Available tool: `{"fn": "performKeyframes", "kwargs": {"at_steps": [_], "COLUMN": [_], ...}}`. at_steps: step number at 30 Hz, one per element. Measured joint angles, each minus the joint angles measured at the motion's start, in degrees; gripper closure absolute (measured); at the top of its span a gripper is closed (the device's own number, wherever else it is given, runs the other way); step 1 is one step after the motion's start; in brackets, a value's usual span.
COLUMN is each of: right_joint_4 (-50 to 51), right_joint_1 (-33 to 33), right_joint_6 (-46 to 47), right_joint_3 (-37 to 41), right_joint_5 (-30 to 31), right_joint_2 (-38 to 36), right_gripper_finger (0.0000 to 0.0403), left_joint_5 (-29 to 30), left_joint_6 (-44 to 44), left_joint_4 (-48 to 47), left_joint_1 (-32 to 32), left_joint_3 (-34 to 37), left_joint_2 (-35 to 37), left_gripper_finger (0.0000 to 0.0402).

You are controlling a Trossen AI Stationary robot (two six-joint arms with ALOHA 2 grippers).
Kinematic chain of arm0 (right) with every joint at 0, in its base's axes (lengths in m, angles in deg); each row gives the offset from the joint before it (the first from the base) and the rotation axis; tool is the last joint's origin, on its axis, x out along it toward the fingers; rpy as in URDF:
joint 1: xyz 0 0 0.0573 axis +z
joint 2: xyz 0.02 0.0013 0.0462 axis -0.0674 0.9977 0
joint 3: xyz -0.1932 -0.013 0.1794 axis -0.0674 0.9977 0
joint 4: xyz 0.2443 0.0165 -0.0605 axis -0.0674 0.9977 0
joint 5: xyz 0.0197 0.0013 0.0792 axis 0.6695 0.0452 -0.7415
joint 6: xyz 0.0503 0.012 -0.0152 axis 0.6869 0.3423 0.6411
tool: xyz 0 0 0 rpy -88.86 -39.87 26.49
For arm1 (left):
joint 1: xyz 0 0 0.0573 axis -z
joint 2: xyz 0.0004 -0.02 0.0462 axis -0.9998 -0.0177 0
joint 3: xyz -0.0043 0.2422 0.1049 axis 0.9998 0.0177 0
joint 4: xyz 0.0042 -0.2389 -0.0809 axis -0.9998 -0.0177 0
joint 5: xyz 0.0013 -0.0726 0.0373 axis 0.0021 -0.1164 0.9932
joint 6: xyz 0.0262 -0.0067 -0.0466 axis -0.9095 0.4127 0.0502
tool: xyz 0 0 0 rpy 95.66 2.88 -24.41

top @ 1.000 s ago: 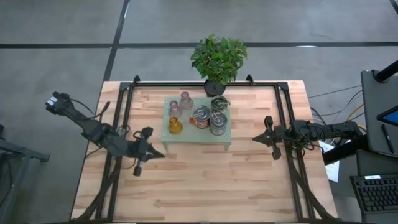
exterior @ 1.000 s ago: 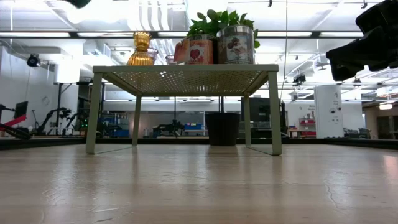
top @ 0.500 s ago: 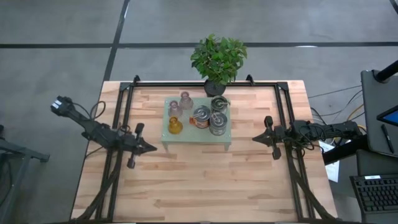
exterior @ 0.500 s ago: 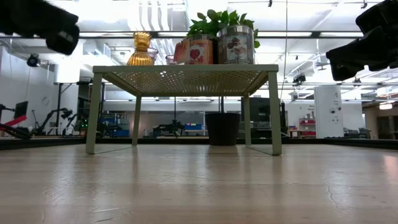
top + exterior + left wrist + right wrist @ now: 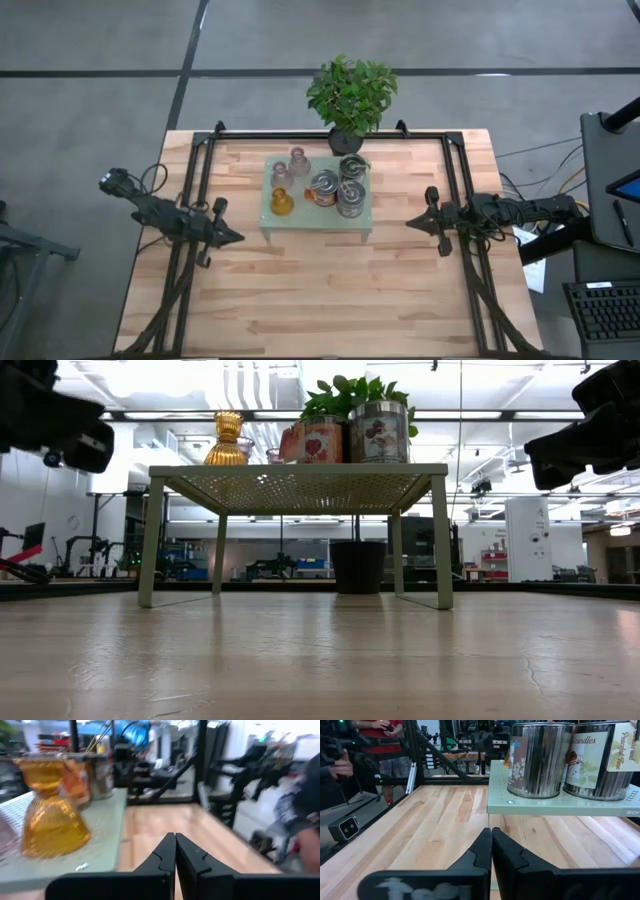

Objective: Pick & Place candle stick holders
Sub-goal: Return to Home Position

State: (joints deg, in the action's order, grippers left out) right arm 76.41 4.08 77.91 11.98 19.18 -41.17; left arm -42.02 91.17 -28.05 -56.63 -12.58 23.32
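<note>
Left gripper (image 5: 236, 238): I read it as clamped closed on nothing, its fingers (image 5: 164, 852) touching along their length. It is raised above the table, near the stand's 8 o'clock corner and pointing toward 3 o'clock.
Right gripper (image 5: 410, 224): also pressed closed and carrying nothing, fingers (image 5: 480, 847) together. It is parked at 3 o'clock of the stand, apart from it, pointing toward 9 o'clock.
Stand (image 5: 312, 222): the pale green perforated stand sits on the wooden table (image 5: 330, 290), between my 2 grippers.
Amber glass holder (image 5: 282, 203): upright on the stand's top, toward its 8 o'clock corner.
Pink glass holders (image 5: 282, 175): 2, upright on the stand, 1 at 9 o'clock and 1 near 11 o'clock.
Silver holders (image 5: 324, 186): 3, clustered on the stand's 3 o'clock half, close together.
Plant (image 5: 350, 95): at 12 o'clock of the stand, at the table's far edge.
</note>
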Motion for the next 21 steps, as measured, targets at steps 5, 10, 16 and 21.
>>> {"fn": "performKeyframes", "kwargs": {"at_steps": [5, 10, 16, 21], "right_joint_4": [0.02, -0.07, -0.03, -0.01], "right_joint_1": [0.02, 0.00, 0.01, 0.01], "right_joint_6": [-0.01, 0.01, 0.00, 0.00], "right_joint_3": [-0.01, -0.01, -0.01, 0.01], "right_joint_5": [-0.10, -0.09, -0.10, -0.10], "right_joint_2": [0.13, 0.44, 0.42, 0.39], "right_gripper_finger": [0.0394, 0.0394, 0.0394, 0.0394], "left_joint_5": [1.42, 2.20, 2.25, 2.28], "left_joint_6": [1.65, -2.47, -2.92, -2.91], "left_joint_4": [0.58, 0.61, 0.53, 0.48], "left_joint_1": [0.00, -0.02, -0.02, -0.02], "left_joint_3": [1.15, 1.15, 1.15, 1.15], "left_joint_2": [0.01, -0.18, -1.14, -1.25], "left_gripper_finger": [0.0394, 0.0392, 0.0392, 0.0392]}}
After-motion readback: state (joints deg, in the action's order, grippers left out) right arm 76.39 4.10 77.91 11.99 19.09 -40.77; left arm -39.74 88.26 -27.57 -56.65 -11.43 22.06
